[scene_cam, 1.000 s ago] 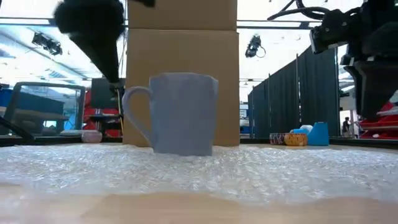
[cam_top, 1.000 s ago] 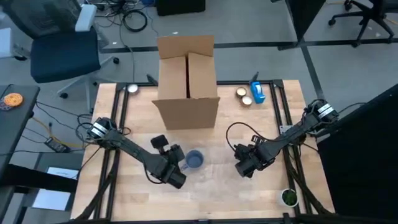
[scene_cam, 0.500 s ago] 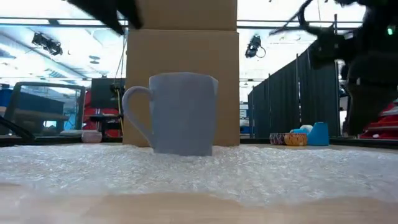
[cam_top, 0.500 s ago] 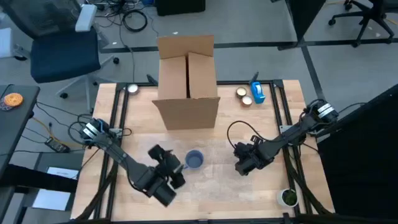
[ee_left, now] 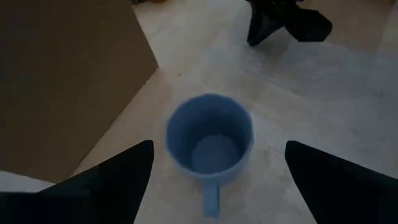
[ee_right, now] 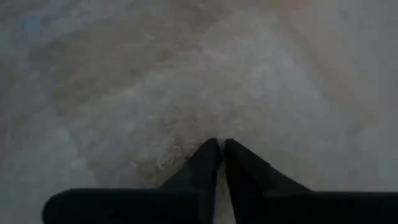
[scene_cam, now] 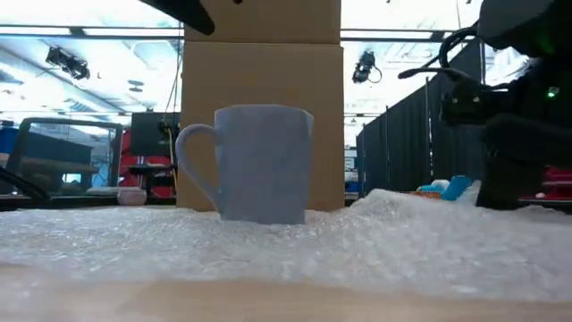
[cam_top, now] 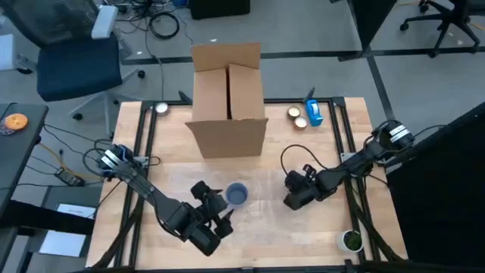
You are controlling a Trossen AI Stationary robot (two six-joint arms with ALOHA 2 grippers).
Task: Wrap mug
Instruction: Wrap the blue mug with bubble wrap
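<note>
Blue mug (cam_top: 237,195) upright on bubble wrap (scene_cam: 375,246) at table centre, cardboard box (cam_top: 229,98) at its 12 o'clock. Left gripper (cam_top: 214,216) at mug's 7 o'clock, fingers spread wide, empty. Right gripper (ee_right: 219,163) at 3 o'clock, pinched on raised wrap edge.

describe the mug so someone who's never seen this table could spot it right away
Find the tall cardboard box at the table's back. Just in front of it, on the sheet of bubble wrap, stands the mug: upright, empty, the only blue cup there.
</note>
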